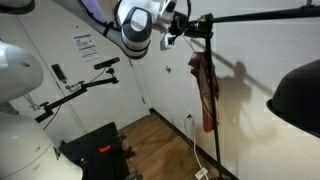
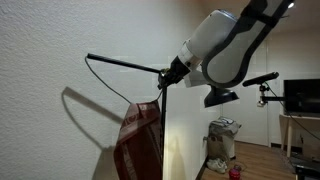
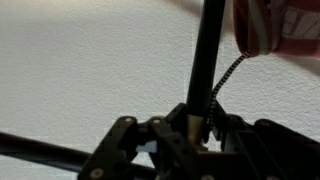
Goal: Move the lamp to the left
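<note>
The lamp is a black floor lamp with an upright pole [image 1: 212, 110] and a long thin arm [image 1: 265, 15] running along the white wall. Its dark shade [image 1: 298, 98] shows at the right edge. A red bag [image 1: 207, 85] hangs by a cord beside the pole. My gripper [image 1: 180, 28] is shut on the lamp near the joint of pole and arm. In an exterior view the gripper [image 2: 168, 75] meets the arm [image 2: 120, 64] above the red bag [image 2: 140, 140]. In the wrist view the fingers [image 3: 190, 128] close round the pole [image 3: 207, 50], with a braided cord [image 3: 228, 75] beside it.
A camera on a black boom [image 1: 80, 85] and a black stand [image 1: 95, 145] are by the wall, above a wooden floor. A monitor [image 2: 300, 95], a white bin [image 2: 222, 135] and another camera mount [image 2: 262, 80] stand further off.
</note>
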Tool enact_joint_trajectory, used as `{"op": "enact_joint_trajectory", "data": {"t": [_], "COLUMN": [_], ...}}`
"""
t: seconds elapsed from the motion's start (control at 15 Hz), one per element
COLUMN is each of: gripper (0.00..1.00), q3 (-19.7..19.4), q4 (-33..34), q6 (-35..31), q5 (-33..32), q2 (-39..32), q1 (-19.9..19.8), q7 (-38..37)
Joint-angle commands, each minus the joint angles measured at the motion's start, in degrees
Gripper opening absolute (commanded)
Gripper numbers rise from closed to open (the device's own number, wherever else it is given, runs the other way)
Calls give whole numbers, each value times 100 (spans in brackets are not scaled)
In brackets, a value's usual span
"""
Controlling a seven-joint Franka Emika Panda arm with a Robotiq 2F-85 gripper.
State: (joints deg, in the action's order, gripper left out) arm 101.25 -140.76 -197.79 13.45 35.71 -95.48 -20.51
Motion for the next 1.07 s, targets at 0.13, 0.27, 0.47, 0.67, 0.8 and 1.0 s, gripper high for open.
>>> {"op": "enact_joint_trajectory", "data": {"t": [0.13, 0.27, 0.47, 0.67, 0.8, 1.0], "gripper": [7, 7, 7, 8, 8, 8], "q3": [-960, -1264, -1650, -2020, -2265, -2635], "q4": [-453, -656, -935, -1183, -1342, -1556], "q6": [-61, -78, -79, -84, -85, -97], "q5": [178, 227, 278, 310, 329, 350], "q2": [-87, -82, -50, -38, -12, -48], "q1": [1163, 1526, 1989, 2353, 2586, 2880], "q7": [147, 149, 133, 120, 85, 77]}}
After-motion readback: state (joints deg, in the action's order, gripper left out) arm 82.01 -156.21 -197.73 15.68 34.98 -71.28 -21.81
